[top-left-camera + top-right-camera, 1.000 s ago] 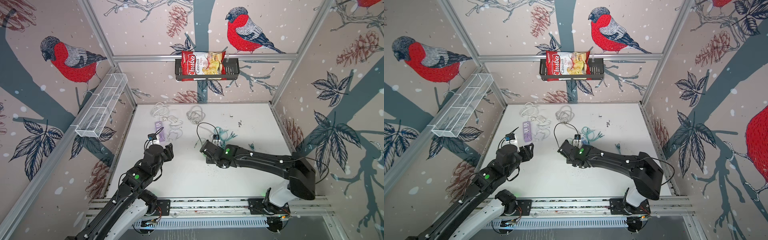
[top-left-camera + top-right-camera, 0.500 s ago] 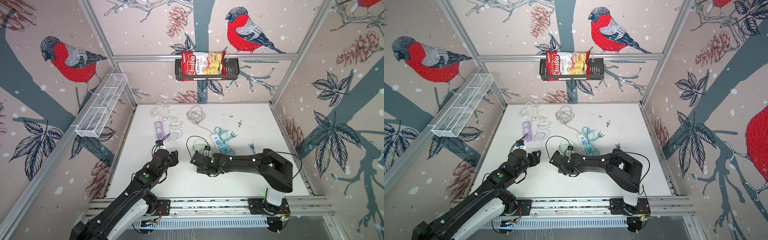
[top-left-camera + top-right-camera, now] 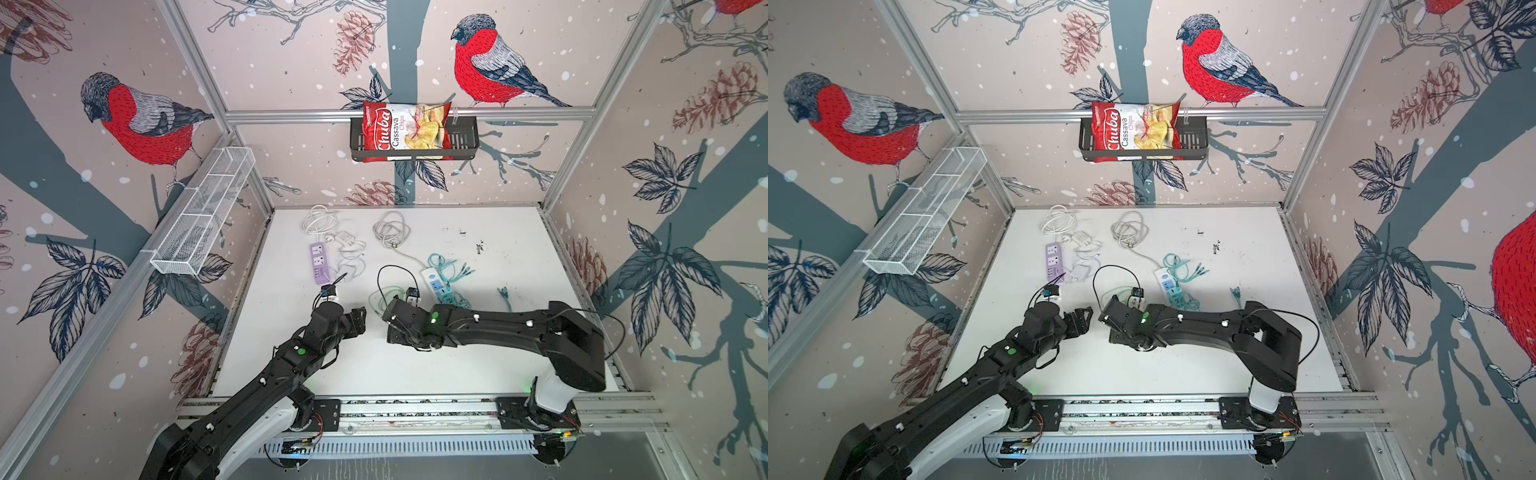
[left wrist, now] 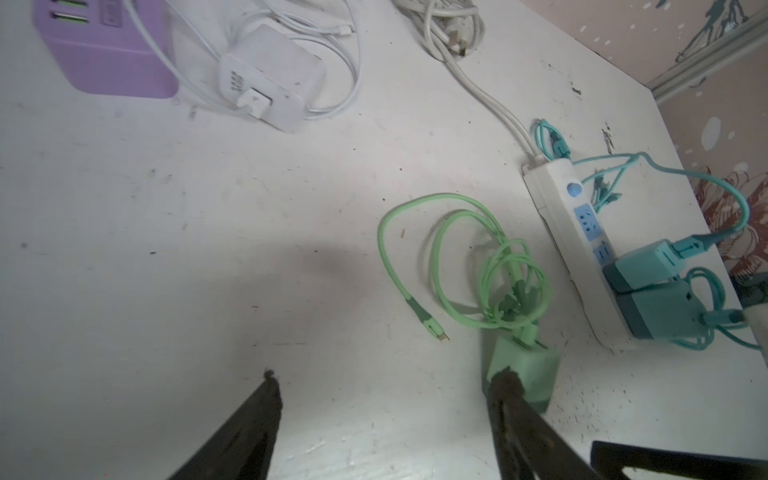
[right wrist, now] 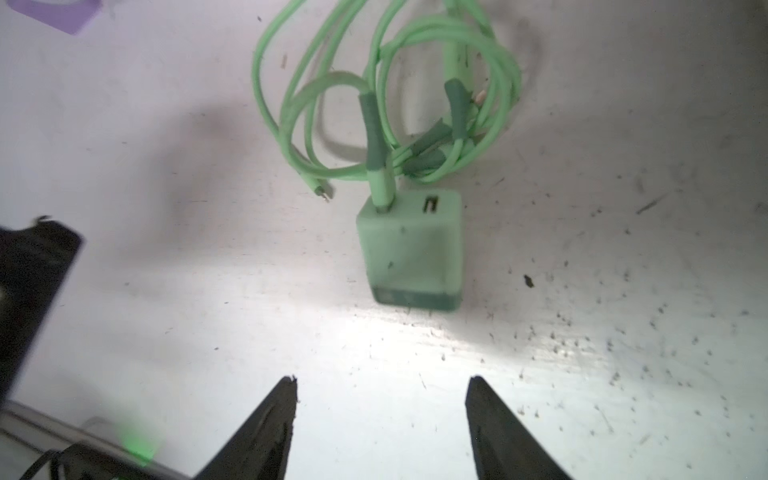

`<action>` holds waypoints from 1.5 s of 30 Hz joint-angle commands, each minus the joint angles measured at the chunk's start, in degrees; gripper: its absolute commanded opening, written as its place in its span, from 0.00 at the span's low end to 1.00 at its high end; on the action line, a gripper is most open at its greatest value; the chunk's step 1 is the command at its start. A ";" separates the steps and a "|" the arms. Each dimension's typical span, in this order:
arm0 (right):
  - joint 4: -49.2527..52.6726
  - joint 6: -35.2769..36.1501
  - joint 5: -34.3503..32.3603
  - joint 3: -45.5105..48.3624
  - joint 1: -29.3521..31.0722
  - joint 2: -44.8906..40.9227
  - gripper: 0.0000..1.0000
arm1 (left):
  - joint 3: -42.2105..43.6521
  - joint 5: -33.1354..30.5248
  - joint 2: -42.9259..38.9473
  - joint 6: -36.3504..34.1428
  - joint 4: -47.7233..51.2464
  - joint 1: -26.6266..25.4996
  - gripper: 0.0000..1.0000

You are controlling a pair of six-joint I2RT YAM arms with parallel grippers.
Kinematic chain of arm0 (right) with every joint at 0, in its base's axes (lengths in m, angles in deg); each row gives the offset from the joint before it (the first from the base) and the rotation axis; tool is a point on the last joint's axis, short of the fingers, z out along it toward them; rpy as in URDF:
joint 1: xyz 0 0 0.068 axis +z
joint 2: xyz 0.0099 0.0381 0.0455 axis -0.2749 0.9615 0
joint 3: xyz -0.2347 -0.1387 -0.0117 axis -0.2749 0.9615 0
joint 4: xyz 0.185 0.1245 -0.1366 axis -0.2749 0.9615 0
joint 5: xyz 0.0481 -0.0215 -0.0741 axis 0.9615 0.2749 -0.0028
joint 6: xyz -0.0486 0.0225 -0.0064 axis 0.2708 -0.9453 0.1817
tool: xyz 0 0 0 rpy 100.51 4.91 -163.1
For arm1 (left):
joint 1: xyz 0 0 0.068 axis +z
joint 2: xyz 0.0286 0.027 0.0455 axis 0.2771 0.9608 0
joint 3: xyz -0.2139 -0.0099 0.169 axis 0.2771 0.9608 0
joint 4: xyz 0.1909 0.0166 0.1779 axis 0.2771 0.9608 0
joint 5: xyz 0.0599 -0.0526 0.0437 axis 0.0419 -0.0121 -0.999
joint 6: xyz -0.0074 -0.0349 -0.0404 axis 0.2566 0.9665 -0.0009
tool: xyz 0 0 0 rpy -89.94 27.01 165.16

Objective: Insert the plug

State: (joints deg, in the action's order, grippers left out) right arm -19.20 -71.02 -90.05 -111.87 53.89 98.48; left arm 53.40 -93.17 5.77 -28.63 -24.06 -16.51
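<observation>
Green charger (image 5: pixel 409 253), just ahead of the right gripper (image 5: pixel 382 378) jaws: matt plastic, grubby, dark specks. Its cable (image 5: pixel 370 129): smooth, rubbery-looking, faint sheen. Table (image 5: pixel 166 291): white, scuffed, gritty with dark flecks, with a glare patch right before the jaws. Fingertips (image 5: pixel 278 411): black, matt, ragged edges. Beyond the left gripper (image 4: pixel 388 374) jaws: white power strip (image 4: pixel 573 249) in glossy plastic, purple strip (image 4: pixel 108 54) in matt plastic.

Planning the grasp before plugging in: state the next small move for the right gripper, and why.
Probably ease the right gripper forward until its open jaws straddle the green charger. The charger lies loose and unheld on the table, just ahead of the jaws and roughly centred between them; the white power strip waits nearby.
</observation>
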 commanded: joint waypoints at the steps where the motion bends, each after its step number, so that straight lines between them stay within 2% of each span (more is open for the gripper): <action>1: 1.95 0.43 -2.49 3.28 -1.02 -5.25 0.66 | -0.28 0.19 1.58 -2.60 -4.53 -4.00 0.78; 4: 1.66 0.32 -3.52 8.73 -2.79 -11.51 0.67 | -0.29 -2.32 3.36 -3.52 -6.03 -9.76 0.79; 8: 1.09 1.97 -3.52 15.06 -6.12 -17.09 0.67 | -0.17 -6.11 5.70 -1.90 -7.33 -14.32 0.78; 12: 1.33 5.10 -2.99 18.29 -9.42 -18.33 0.66 | -1.00 -6.33 9.53 -0.16 -8.95 -16.03 0.74; 19: -0.42 9.83 -1.36 20.83 -13.36 -17.68 0.65 | -7.09 -10.02 19.66 3.14 -8.34 -21.36 0.73; 29: -2.94 12.50 -0.24 22.81 -14.65 -19.35 0.65 | -15.82 -10.77 33.37 10.45 -1.87 -22.32 0.73; 37: -2.91 13.48 0.12 23.85 -15.82 -21.42 0.64 | -17.23 -11.35 36.73 11.40 -2.80 -22.33 0.72; 45: -2.81 14.10 0.41 24.81 -17.11 -23.90 0.64 | -19.72 -9.95 40.93 10.60 -3.72 -22.33 0.67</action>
State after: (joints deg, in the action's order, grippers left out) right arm -22.10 -57.62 -89.70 -87.30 36.92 75.10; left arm 34.21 -103.53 45.90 -17.74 -26.79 -38.72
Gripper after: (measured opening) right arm 0.639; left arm 0.680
